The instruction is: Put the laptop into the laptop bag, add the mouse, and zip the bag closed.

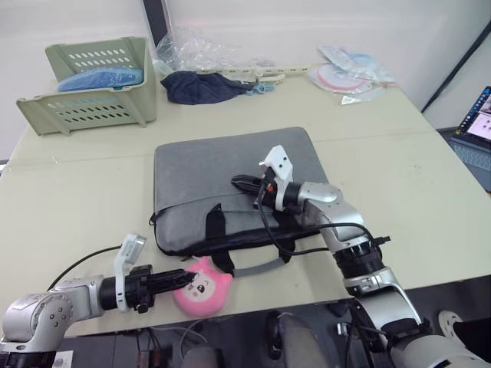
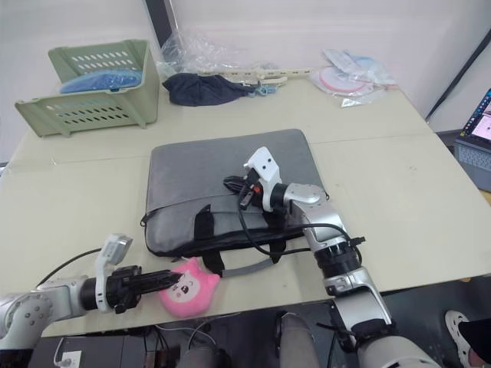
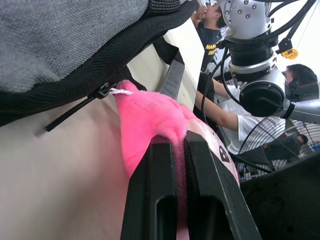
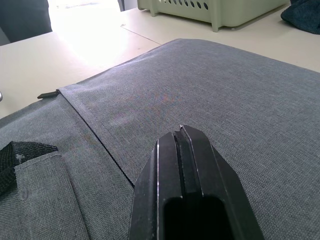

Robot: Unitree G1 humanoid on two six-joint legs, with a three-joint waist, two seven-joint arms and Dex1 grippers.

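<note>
Nearest the camera, at the front edge of the surface (image 1: 430, 192), a pink plush toy (image 1: 202, 287) lay just in front of the laptop bag (image 1: 230, 172). The left hand (image 1: 186, 278) reached in low from the robot's left and had its two black fingers (image 3: 160, 200) pinched together on a fold of the toy's pink fabric — the wrist view showed the plush squeezed up between them. Just past the toy in that view ran the bag's black zipper edge, with a zipper pull (image 3: 102, 92) lying on the surface beside the toy's ear.

That grey bag lay flat in the middle of the surface, its black strap handles (image 1: 253, 241) spilling toward the front edge and one handle nearly touching the toy. The right hand (image 1: 239, 182) hovered over the bag's top face, near the bag's middle, its arm coming in from the robot's right. Its fingers (image 4: 182, 150) were pressed tight together with nothing between them, pointing low along the grey fabric toward the bag's left half.

At the far left corner of the surface stood a pale green basket (image 1: 92, 88) with something blue inside. A dark blue cloth (image 1: 203, 86) lay bunched at the back, next to crumpled clear plastic (image 1: 192, 47), and some pink and blue packets (image 1: 349, 73) sat at the far right — all well apart from both hands.
</note>
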